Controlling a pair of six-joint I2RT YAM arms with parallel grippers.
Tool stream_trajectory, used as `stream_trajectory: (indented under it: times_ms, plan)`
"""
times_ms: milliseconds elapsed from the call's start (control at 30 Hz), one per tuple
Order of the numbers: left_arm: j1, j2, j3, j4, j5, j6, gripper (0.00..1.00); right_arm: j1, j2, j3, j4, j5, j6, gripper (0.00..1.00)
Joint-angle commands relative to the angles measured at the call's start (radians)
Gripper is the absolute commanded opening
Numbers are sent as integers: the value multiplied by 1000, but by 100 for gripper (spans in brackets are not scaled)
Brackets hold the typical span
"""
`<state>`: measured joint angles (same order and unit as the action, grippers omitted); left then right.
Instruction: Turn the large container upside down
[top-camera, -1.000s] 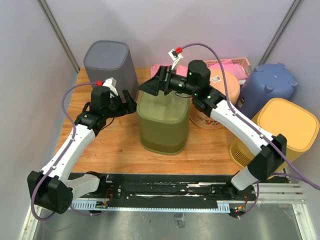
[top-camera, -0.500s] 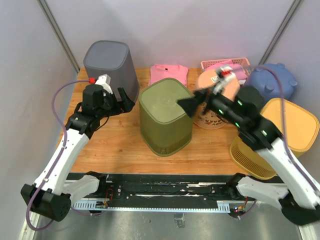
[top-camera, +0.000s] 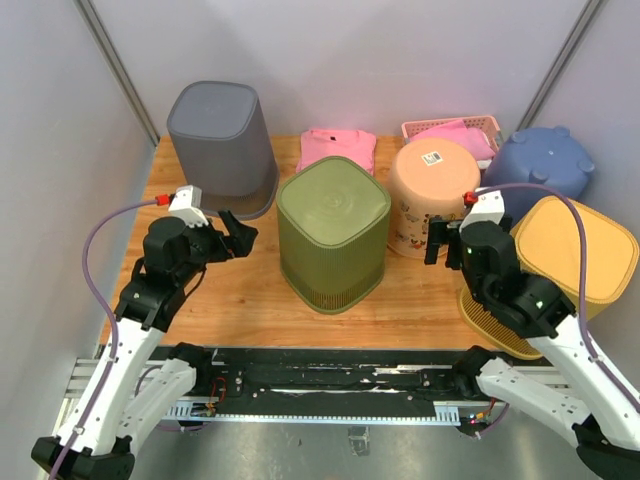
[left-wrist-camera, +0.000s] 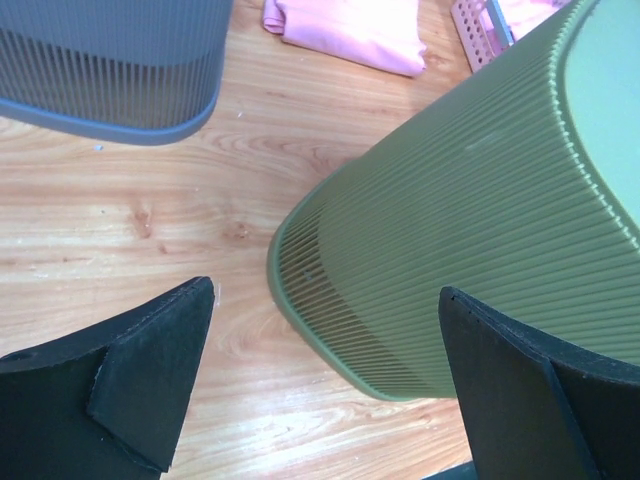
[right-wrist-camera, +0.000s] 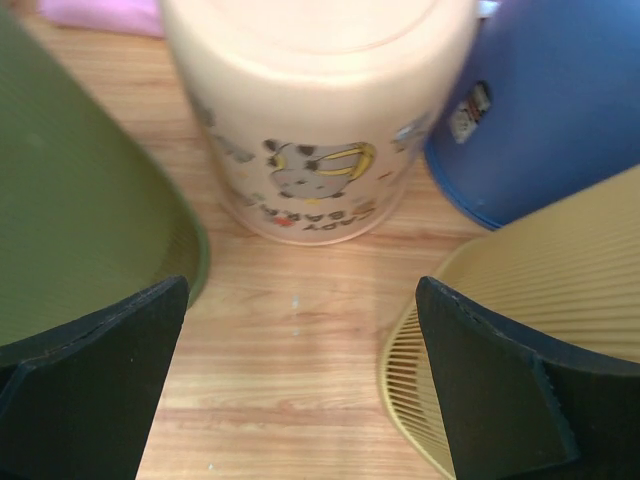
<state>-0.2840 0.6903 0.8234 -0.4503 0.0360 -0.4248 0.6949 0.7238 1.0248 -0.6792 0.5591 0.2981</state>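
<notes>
Green container (top-camera: 332, 232) sits mid-table (top-camera: 240, 290), rim down on the wood, closed base facing up. Long axis is vertical and we see no tilt. We'd call the flip done, judging by that pose.

It lies between the two arms: to the right of the left gripper (top-camera: 236, 232) and to the left of the right gripper (top-camera: 444, 240). Neither touches it; there is a gap on both sides. We can't pick a nearer arm from overhead, as both look about equally close. The left one is better lined up: its wrist view has the ribbed wall and rim right ahead, just off the right finger. The right wrist view looks mainly at the peach container (top-camera: 432, 195), with the green wall only at the left edge.

Both grippers are spread wide and hold nothing. Both arms are folded low, forearms angled in toward the centre, fingers pointing roughly away from the bases.

Neighbours, all base up: grey container (top-camera: 220, 140) back left, blue container (top-camera: 545, 165) back right, yellow container (top-camera: 560, 265) under the right arm. Pink cloth (top-camera: 338, 148) lies behind the green one.

If any move is left, we'd guess it's only pulling clear.
</notes>
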Motion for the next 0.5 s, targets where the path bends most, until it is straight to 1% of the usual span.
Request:
stream_trajectory:
  times_ms: [0, 200, 467]
  plan:
    - [-3, -60, -23, 48, -68, -12, 99, 8, 74, 98, -73, 243, 59, 99]
    - [-3, -81, -30, 32, -130, 8, 99, 9, 134, 120, -59, 258, 52, 99]
    - [-3, -117, -48, 36, -166, 17, 99, 9, 122, 107, -19, 237, 50, 99]
